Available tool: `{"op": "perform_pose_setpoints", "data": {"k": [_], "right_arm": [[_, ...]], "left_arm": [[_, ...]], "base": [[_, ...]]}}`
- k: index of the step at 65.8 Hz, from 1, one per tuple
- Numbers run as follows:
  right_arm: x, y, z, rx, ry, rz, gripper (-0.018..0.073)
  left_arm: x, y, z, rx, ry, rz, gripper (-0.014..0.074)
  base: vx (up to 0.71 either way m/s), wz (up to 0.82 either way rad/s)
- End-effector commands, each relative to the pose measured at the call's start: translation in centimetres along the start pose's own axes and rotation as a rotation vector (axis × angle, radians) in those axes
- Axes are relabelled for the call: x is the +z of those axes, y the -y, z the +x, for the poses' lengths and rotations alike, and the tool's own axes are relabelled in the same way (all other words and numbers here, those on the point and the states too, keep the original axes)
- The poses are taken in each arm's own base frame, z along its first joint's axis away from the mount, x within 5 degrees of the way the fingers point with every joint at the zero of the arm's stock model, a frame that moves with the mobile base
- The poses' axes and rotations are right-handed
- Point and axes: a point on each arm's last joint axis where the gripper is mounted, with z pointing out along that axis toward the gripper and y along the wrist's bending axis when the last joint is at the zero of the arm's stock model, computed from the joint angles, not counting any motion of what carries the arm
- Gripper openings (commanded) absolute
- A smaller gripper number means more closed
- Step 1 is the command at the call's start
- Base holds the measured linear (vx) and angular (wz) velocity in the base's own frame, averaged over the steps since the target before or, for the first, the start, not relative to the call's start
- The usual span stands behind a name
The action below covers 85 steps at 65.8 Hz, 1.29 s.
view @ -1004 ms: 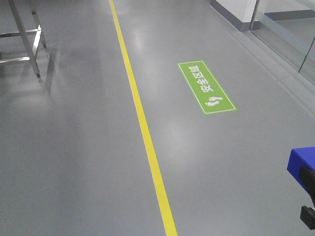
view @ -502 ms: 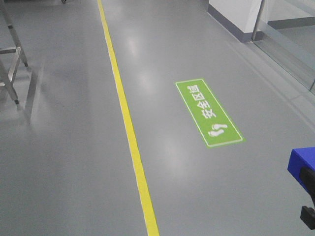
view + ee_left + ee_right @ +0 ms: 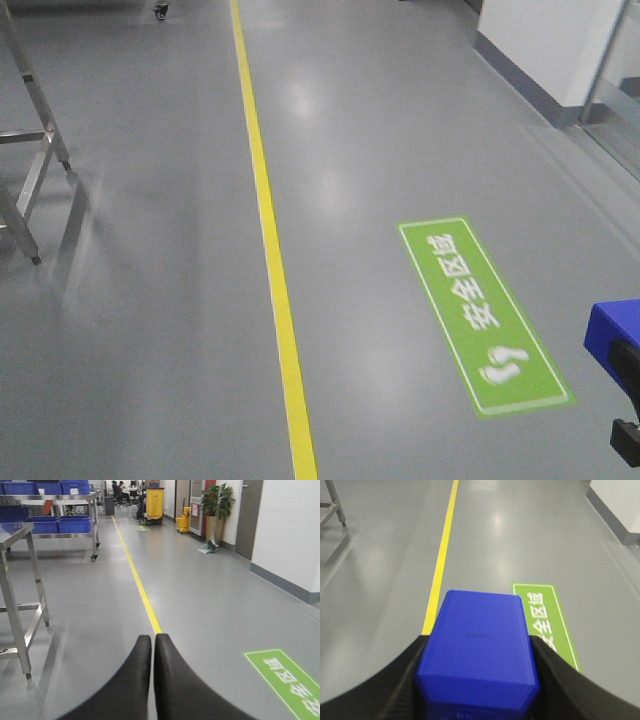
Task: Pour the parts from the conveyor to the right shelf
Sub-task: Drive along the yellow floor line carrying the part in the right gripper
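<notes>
The parts show as one bright-blue plastic block (image 3: 480, 645), which my right gripper (image 3: 479, 641) is shut on, its black fingers (image 3: 405, 675) pressed against both sides. In the front view the block's corner (image 3: 612, 340) sticks in at the lower right edge, above the glossy grey floor. My left gripper (image 3: 152, 639) is shut with nothing between its fingers, hanging over the floor near the yellow line. The conveyor and the right shelf are out of view.
A yellow line (image 3: 275, 290) runs along the floor, with a green floor sign (image 3: 485, 315) to its right. Steel table legs (image 3: 25, 190) stand at the left. A wheeled metal cart with blue bins (image 3: 60, 522) stands far ahead. A white wall (image 3: 290, 535) lines the right.
The whole view has shifted: the green sign and the steel legs have slid nearer and lower in the front view. The blue block stays in the right gripper.
</notes>
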Motion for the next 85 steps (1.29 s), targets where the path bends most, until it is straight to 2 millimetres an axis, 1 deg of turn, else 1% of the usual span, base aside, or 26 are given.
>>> {"op": "perform_pose_setpoints", "data": {"k": [1,22,85], "right_arm": [[-0.28,0.18,-1.56,-0.016,0.099,0.015,-0.0009],[-0.28,0.18,-1.55,-0.016,0.098,0.015,-0.0009],[-0.28,0.18,-1.56,-0.016,0.099,0.015,-0.0009]], "left_arm": [[0.01,0.02,-1.29,-0.017,0.081,0.000,-0.0006],[0.01,0.02,-1.29,-0.017,0.081,0.000,-0.0006],[0.01,0.02,-1.29,-0.017,0.081,0.000,-0.0006]], "base": [[0.78,0.24],[0.80,0.18],[0.79,0.06]]}}
